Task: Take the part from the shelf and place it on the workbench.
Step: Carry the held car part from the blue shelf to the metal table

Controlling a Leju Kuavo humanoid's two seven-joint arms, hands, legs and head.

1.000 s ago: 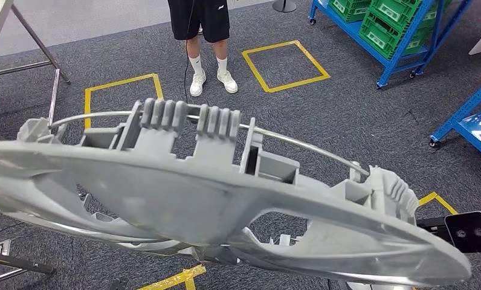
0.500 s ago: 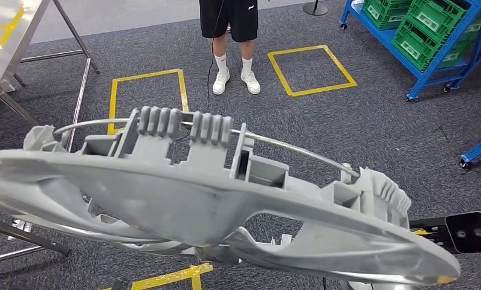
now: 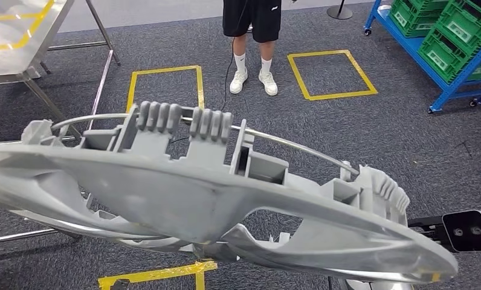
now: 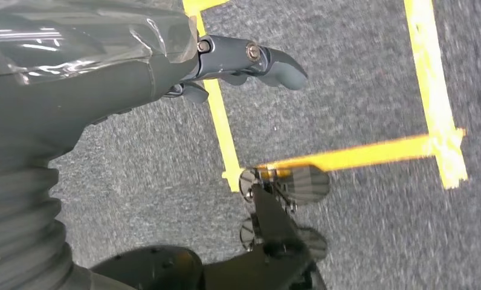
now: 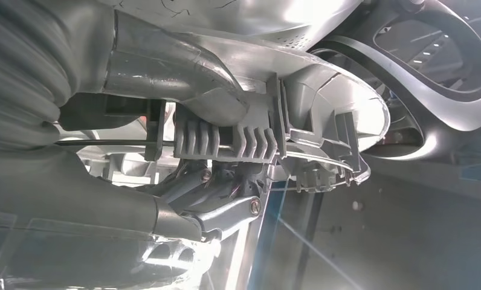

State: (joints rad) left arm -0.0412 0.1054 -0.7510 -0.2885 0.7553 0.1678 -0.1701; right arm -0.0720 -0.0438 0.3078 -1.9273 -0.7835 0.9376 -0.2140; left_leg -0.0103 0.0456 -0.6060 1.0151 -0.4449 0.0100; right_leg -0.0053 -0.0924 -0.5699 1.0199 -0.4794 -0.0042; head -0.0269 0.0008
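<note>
- head view: the part [image 3: 184, 193], a big grey moulded plastic piece shaped like a wide oval ring with curved spokes and open cut-outs, is held up close under the camera and tilts down toward 4 o'clock. its upper face carries ribbed clip blocks, boxy sockets and a thin metal wire hoop running round the rim.
- head view: beyond the part, at 12 o'clock, a person [image 3: 252, 36] in black shorts, white socks and white shoes stands on the grey carpet floor [image 3: 371, 139], between two squares of yellow tape [image 3: 332, 74].
- head view: a steel desk [image 3: 17, 33] with yellow tape on its top stands at 10 o'clock, well apart from the part; a blue shelf [image 3: 449, 45] with green crates stands at 2 o'clock.
- left wrist view: the left robot hand [image 4: 226, 63] shows a grey thumb sticking out over the carpet floor and yellow tape lines; glossy film covers the wrist. the hand is open and holds nothing.
- right wrist view: the right robot hand [image 5: 193, 193] grips the part from beneath, its fingers [image 5: 226, 214] curled up against the ribbed clip blocks, the part's rim and dark spokes spreading beyond.
</note>
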